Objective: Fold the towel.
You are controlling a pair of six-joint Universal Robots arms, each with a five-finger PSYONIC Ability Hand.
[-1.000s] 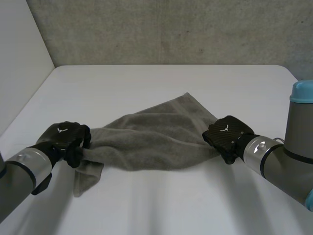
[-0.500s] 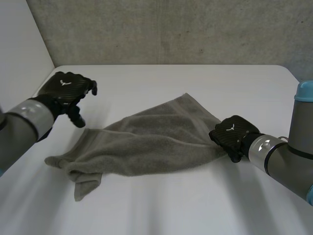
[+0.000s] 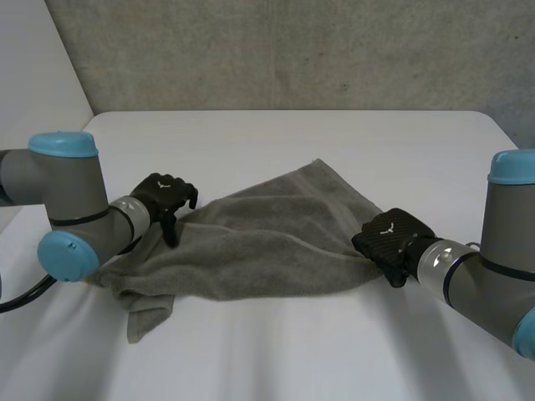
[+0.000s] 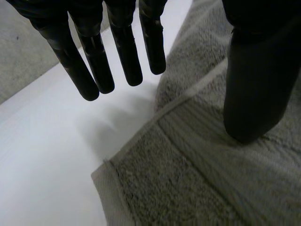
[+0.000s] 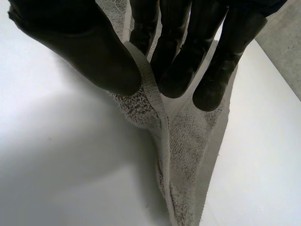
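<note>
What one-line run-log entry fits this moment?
towel: rumpled, flat on table | left hand: open, at left end | right hand: pinching right edge | fold: not done

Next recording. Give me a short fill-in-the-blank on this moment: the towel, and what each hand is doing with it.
1. The crumpled grey terry towel lies on a ____ table.
2. The right hand pinches the towel's hem between its fingers and its ____.
3. The left hand, at the towel's other end with straight fingers, is ____ (open or shut).

Missing words: white; thumb; open.
</note>
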